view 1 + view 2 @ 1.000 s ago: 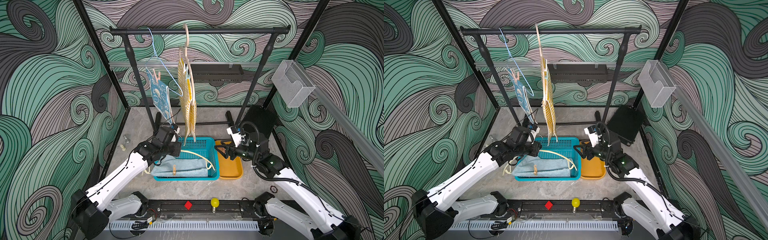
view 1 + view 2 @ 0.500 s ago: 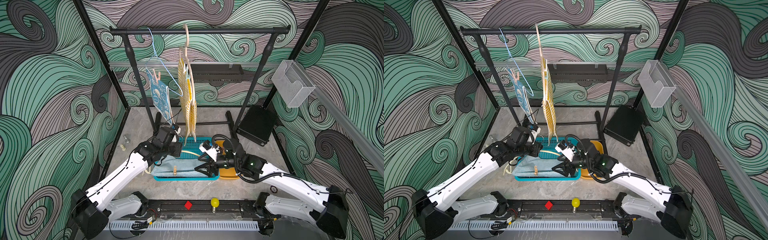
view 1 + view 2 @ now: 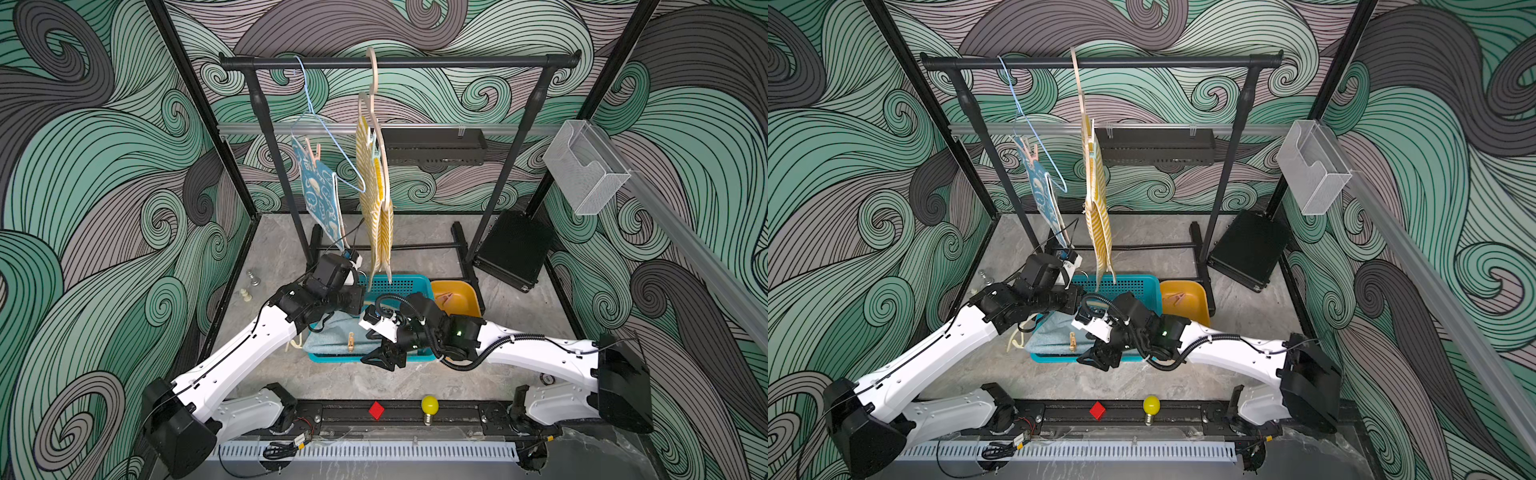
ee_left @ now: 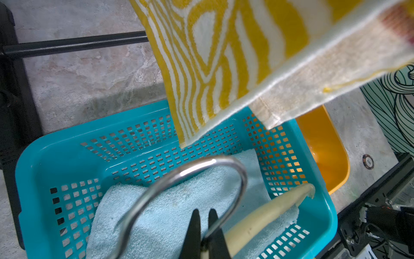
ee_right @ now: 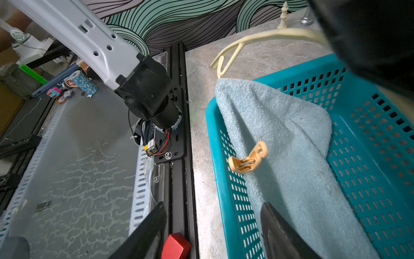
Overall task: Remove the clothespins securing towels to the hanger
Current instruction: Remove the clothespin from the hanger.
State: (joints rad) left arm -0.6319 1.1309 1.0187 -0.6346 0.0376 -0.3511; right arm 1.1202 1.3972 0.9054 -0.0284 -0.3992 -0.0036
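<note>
Item: orange peg [image 5: 247,158] on blue towel [image 5: 291,134] in basket [image 5: 210,125]; just ahead of R gripper [image 5: 212,208], jaws wide, empty; long axis prob. jaw-to-jaw; L gripper [image 4: 204,215] pinched on hanger hook [image 4: 201,166]

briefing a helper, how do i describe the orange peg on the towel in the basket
Find the teal basket under the hanging rail. A pale-blue towel lies in it, draped over one end, and the orange clothespin sits on that towel near the rim. It is the only peg visible in the basket; the pink pegs are up on the hanging bunny towel.
</note>
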